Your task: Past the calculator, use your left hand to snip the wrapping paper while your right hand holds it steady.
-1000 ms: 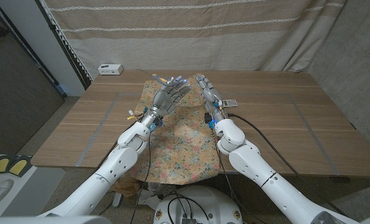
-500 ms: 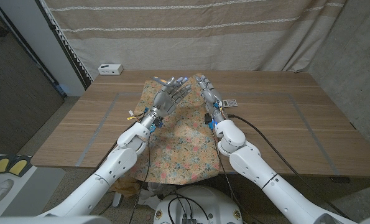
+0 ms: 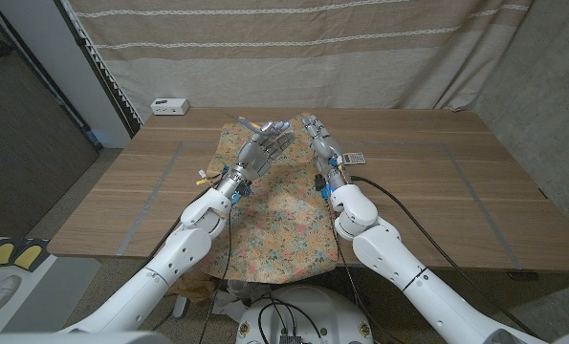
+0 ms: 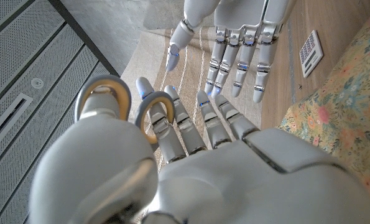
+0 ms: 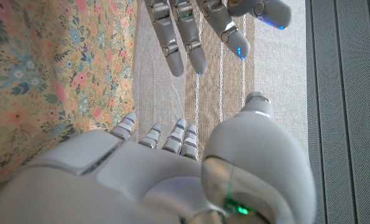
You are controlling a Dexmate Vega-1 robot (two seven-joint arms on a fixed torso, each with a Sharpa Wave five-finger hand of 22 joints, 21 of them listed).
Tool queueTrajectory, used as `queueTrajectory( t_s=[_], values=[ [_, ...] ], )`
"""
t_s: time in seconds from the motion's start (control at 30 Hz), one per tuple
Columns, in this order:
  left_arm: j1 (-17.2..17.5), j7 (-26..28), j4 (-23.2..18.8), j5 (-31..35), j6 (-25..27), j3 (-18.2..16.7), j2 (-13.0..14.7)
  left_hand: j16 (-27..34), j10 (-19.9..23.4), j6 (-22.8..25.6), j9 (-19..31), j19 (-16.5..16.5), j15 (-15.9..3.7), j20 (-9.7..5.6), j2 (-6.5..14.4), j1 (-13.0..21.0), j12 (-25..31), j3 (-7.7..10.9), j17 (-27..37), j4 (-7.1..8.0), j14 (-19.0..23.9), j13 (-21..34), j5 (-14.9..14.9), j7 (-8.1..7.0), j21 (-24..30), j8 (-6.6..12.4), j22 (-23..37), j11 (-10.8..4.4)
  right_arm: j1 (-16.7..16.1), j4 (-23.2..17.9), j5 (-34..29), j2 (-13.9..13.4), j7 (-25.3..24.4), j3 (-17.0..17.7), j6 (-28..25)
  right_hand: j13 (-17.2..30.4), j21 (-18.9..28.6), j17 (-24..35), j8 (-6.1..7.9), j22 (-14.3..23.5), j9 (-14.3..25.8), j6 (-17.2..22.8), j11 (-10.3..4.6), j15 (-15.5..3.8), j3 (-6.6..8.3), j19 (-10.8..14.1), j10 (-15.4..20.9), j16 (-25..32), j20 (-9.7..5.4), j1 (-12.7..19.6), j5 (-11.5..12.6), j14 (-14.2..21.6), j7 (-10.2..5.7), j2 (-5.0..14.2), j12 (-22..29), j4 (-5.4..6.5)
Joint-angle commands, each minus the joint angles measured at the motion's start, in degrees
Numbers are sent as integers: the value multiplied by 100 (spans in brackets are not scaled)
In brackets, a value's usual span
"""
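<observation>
Left wrist view looks along the palm of my left hand (image 4: pixel 191 168), and its fingers (image 4: pixel 219 118) run out fairly straight, with the 2 grey-and-yellow loops of the scissors (image 4: pixel 119 102) hooked on the thumb side. So that hand is grasping the scissors by their handles; I cannot see the blades, so I cannot tell whether they are parted. My right hand (image 4: pixel 234 37) shows just beyond my left fingertips, its fingers spread and released, gripping nothing.

In the head view both hands are raised over the far part of the flowered wrapping paper (image 3: pixel 284 215), the left hand (image 3: pixel 262 145) and the right hand (image 3: pixel 320 143) close together, nearly fingertip to fingertip. I judge neither one is touching the paper yet. The sheet lies with its long axis running from the counter's near edge, which it overhangs, away toward the curtain, so the paper is below and behind my fingers rather than ahead of them. The calculator (image 3: pixel 354 158) sits on the counter (image 3: pixel 437 191) just beside my right wrist, off the paper's right edge. Since the cut belongs past the calculator, I judge the left hand must drop toward the far stretch of the sheet while the right comes down to press it.
</observation>
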Motion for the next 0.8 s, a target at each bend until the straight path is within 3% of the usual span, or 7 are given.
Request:
queueTrajectory(
  t_s=[0.03,0.23,0.37,0.8],
  values=[
    [40,113,-19,51,-53,15,-14,58,251,-30,15,-26,-986,-470,29,94,126,14,49,1,118,101,-56,-115,33,-20,19,-11,-38,-48,-43,-8,-42,18,29,-3,18,2,11,5,8,-26,-9,-212,-41,-11,-24,35,52,-12,-11,7,-32,55,-15,-10],
    [67,152,-40,63,-57,17,-3,57,296,-166,17,-35,-982,-468,-2,107,180,-8,72,0,136,172,-82,-123,30,-70,18,-4,-70,-99,-82,-26,-79,30,41,-4,16,2,15,5,8,-25,-8,-209,-44,-14,-26,34,54,-11,-11,4,-28,55,-15,-12],
    [98,206,-62,105,-99,15,-2,25,253,-270,25,-50,-970,-453,-192,12,227,-148,104,21,92,285,-122,-129,25,-82,18,-2,-90,-134,-112,-39,-105,32,34,-4,15,2,16,5,8,-28,-2,-211,-47,-18,-27,34,59,-12,-11,5,-27,55,-14,-14],
    [163,399,-152,231,-126,25,56,8,212,-231,32,-45,-965,-438,-410,-203,289,-395,149,83,72,427,-123,-94,29,-41,20,2,-115,-146,-147,-16,-133,38,85,-4,13,2,20,5,8,-30,3,-202,-56,-22,-30,34,62,-15,-11,3,-32,53,-13,-17]
  ],
)
